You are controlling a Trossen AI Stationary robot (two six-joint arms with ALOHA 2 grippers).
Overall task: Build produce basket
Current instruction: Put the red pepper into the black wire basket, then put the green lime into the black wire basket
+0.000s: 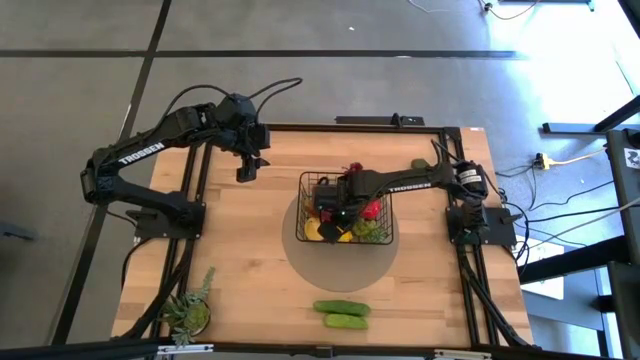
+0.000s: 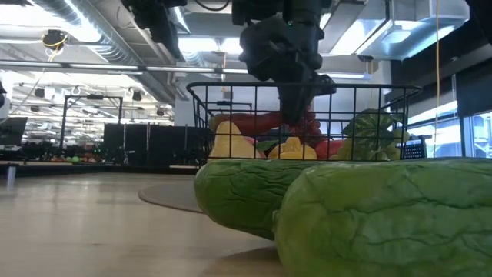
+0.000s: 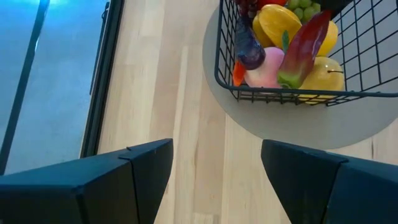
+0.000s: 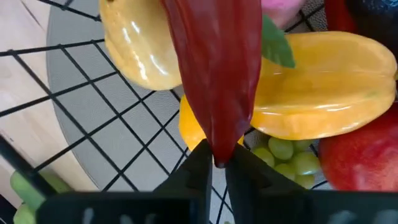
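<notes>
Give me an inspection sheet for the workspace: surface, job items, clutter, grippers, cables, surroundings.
Surface: wooden table with a round grey mat under the basket.
Job's things: black wire basket mid-table, holding yellow fruit, green grapes, a pink peach and a long red pepper; two cucumbers lie outside it, near the table's front edge.
Clutter: small potted plant at the front left corner.
Grippers: right gripper inside the basket, fingers pinching the red pepper's tip; left gripper open, raised left of the basket, holding nothing.
Cables: several on the floor right of the table.
Surroundings: grey floor; no people seen.
</notes>
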